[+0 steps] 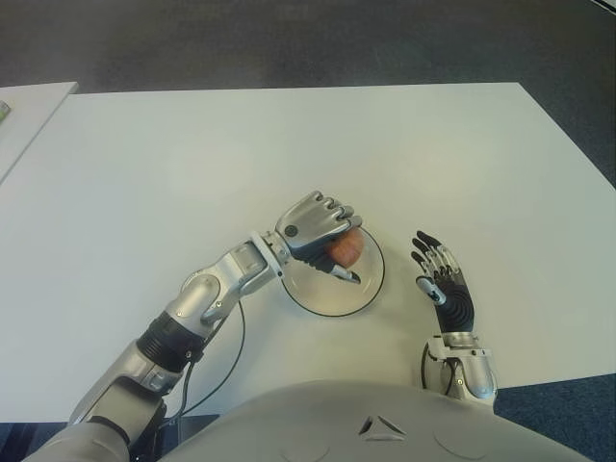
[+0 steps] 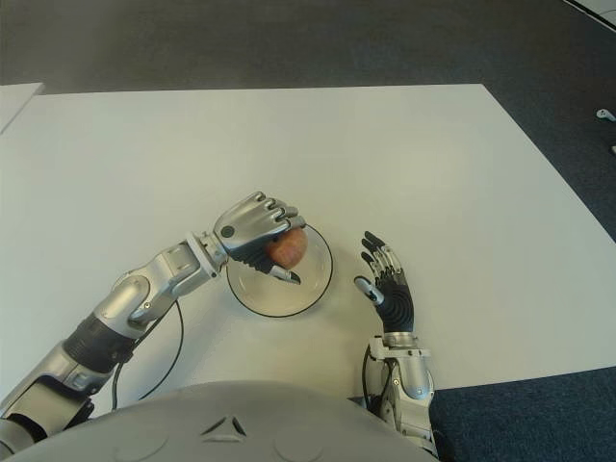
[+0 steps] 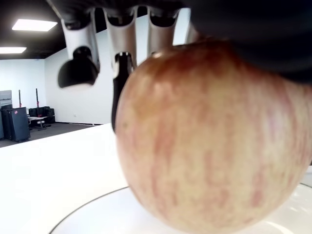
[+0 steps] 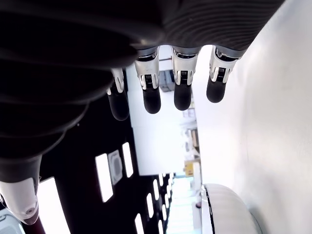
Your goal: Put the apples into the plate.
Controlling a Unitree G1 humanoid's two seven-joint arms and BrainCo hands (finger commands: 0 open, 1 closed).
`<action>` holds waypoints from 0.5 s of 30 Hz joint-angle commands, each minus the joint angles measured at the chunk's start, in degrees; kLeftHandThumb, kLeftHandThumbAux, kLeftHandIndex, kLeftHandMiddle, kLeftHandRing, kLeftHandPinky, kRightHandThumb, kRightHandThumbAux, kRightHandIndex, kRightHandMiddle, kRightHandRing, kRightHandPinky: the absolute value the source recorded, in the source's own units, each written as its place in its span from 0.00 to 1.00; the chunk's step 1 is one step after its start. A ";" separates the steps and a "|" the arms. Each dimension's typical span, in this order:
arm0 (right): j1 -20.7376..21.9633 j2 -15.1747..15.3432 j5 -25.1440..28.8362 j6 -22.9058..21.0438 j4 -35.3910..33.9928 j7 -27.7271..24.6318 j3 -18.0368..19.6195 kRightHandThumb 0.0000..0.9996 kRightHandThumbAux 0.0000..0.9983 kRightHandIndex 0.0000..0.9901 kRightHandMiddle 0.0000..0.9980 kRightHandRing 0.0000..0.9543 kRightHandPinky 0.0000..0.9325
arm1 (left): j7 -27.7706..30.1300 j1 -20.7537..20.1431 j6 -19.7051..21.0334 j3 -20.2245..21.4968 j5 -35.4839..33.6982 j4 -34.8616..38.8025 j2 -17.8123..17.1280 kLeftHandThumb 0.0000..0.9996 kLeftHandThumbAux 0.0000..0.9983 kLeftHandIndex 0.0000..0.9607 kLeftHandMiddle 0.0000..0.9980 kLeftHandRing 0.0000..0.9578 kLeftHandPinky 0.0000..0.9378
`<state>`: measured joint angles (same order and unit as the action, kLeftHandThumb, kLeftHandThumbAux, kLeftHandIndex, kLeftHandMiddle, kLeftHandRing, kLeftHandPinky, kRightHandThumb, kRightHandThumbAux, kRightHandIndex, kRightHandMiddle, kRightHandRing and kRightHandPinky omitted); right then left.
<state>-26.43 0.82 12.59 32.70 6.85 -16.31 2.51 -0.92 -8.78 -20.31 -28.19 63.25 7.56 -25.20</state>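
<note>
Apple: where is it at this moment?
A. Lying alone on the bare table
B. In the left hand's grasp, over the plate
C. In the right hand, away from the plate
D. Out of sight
B. The left hand is curled around the apple above the plate; the right hand shows open, right of the plate.

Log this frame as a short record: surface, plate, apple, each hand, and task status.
surface: white table
plate: white, dark rim, near the table's front edge
apple: reddish apple, over the plate, held in the left hand; contact with the plate cannot be told
left hand: left hand curled over the apple, above the plate
right hand: right hand open, holding nothing, right of the plate
task status: apple at the plate, not yet released
</note>
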 commanded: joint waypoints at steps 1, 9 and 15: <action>-4.99 -2.15 0.73 -5.98 6.00 0.15 -1.58 0.26 0.59 0.16 0.13 0.10 0.12 | -2.02 0.54 0.13 -0.50 0.75 -1.42 -0.35 0.75 0.69 0.46 0.83 0.88 0.88; -5.22 -2.28 0.36 -4.89 6.11 0.30 -1.84 0.25 0.59 0.16 0.14 0.10 0.11 | -1.24 1.11 0.92 -1.29 1.40 -2.20 -0.37 0.75 0.69 0.46 0.82 0.87 0.88; -4.99 -2.01 0.46 -5.44 6.20 0.10 -1.84 0.25 0.58 0.16 0.14 0.09 0.10 | -0.51 2.18 1.85 -1.89 1.42 -2.12 -0.47 0.75 0.69 0.46 0.81 0.87 0.87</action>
<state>-26.73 0.40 13.12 32.70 6.63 -16.31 2.13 -2.05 -7.49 -19.03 -29.62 64.14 6.07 -25.37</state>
